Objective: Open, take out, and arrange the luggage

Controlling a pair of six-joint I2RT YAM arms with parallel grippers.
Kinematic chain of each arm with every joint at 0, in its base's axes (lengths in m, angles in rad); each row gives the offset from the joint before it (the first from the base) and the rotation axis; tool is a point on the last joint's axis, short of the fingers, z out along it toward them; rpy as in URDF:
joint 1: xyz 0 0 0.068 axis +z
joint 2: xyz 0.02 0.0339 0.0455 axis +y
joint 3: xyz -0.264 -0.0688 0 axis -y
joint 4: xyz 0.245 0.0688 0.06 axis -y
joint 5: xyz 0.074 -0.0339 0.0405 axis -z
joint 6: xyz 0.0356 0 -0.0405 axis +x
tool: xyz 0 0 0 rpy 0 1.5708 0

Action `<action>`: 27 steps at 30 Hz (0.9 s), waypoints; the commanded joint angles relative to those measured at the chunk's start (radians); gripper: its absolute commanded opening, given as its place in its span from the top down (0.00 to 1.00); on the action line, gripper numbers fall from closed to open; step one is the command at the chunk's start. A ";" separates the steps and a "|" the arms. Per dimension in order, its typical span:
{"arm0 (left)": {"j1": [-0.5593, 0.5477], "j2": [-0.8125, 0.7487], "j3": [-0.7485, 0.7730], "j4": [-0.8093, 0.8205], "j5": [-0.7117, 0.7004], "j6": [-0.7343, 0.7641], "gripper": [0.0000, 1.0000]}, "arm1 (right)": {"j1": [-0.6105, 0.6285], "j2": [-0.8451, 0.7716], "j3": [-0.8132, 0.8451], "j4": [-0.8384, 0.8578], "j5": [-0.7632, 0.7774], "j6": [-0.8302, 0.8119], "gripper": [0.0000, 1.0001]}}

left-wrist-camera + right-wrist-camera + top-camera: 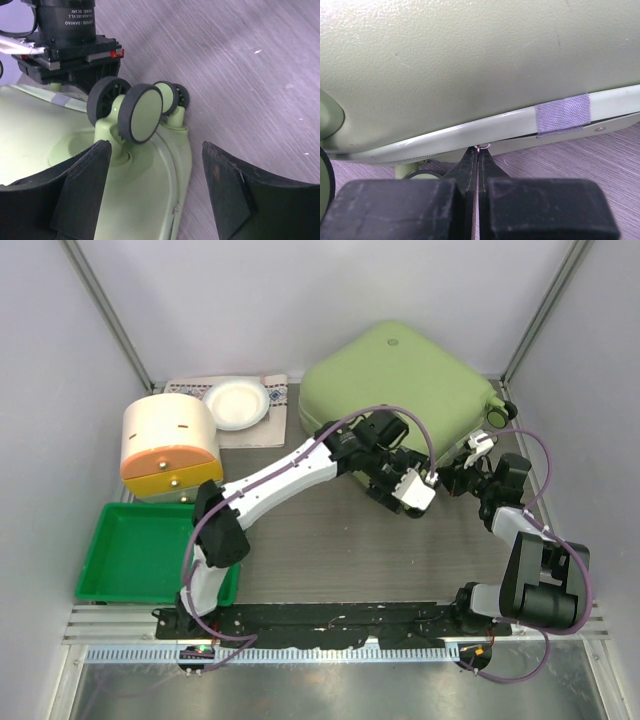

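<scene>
The luggage [400, 380] is laid flat and closed at the far right of the desk [330, 550], with wheels [142, 112] at its right-hand end. The right tool [479, 156] is clenched on a small metal loop [483, 146] at the seam, judged to be the zipper pull. The shell lies directly ahead, the seam running crosswise to the fingers. The left tool [156, 172] is held released, the wheels just ahead of it. The loop would probably have to be drawn along the seam, to which the right arm is nearer.

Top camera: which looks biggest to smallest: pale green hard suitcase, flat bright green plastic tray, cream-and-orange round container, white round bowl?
pale green suitcase
bright green tray
cream-and-orange container
white bowl
</scene>
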State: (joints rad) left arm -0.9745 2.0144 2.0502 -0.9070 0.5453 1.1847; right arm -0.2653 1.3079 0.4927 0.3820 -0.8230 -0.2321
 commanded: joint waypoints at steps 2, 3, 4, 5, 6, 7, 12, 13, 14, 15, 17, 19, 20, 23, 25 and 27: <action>-0.042 0.035 0.061 0.132 -0.083 0.067 0.23 | 0.011 -0.019 0.006 0.057 -0.022 0.002 0.99; -0.049 0.053 0.061 0.147 -0.097 0.067 0.23 | 0.011 -0.019 0.007 0.057 -0.022 0.002 0.99; -0.055 0.063 0.064 0.160 -0.126 0.075 0.23 | 0.011 -0.019 0.009 0.055 -0.025 -0.001 0.99; -0.058 0.072 0.061 0.187 -0.139 0.078 0.23 | 0.011 -0.019 0.010 0.054 -0.028 -0.004 0.99; -0.059 0.082 0.053 0.207 -0.154 0.078 0.22 | 0.011 -0.019 0.010 0.052 -0.031 -0.004 0.99; -0.061 0.089 0.051 0.223 -0.162 0.075 0.22 | 0.011 -0.021 0.010 0.052 -0.036 -0.003 0.99; -0.064 0.112 0.045 0.276 -0.182 0.066 0.22 | 0.011 -0.016 0.012 0.064 -0.041 0.005 0.99; -0.066 0.116 0.045 0.280 -0.179 0.069 0.22 | 0.011 -0.016 0.010 0.069 -0.044 0.007 0.99; -0.066 0.121 0.045 0.281 -0.176 0.073 0.22 | 0.011 -0.016 0.012 0.070 -0.045 0.005 0.99; -0.067 0.124 0.047 0.283 -0.174 0.081 0.23 | 0.011 -0.016 0.010 0.072 -0.047 0.005 0.99; -0.070 0.139 0.047 0.305 -0.180 0.093 0.24 | 0.011 -0.016 0.009 0.077 -0.045 0.007 0.99; -0.078 0.150 0.065 0.307 -0.183 0.104 0.26 | 0.011 -0.018 0.007 0.081 -0.042 0.007 0.99; -0.081 0.167 0.076 0.306 -0.185 0.105 0.28 | 0.011 -0.018 0.006 0.083 -0.042 0.008 0.99; -0.089 0.188 0.103 0.300 -0.186 0.116 0.28 | 0.012 -0.019 0.004 0.084 -0.042 0.008 0.99; -0.092 0.198 0.110 0.300 -0.194 0.127 0.27 | 0.012 -0.019 0.006 0.086 -0.041 0.007 0.99; -0.092 0.207 0.114 0.298 -0.199 0.133 0.28 | 0.014 -0.021 0.004 0.084 -0.042 0.008 0.99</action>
State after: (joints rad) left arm -1.0565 2.2082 2.1178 -0.6411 0.3576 1.2850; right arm -0.2653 1.3079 0.4911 0.3889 -0.8249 -0.2295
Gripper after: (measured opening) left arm 0.726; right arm 0.036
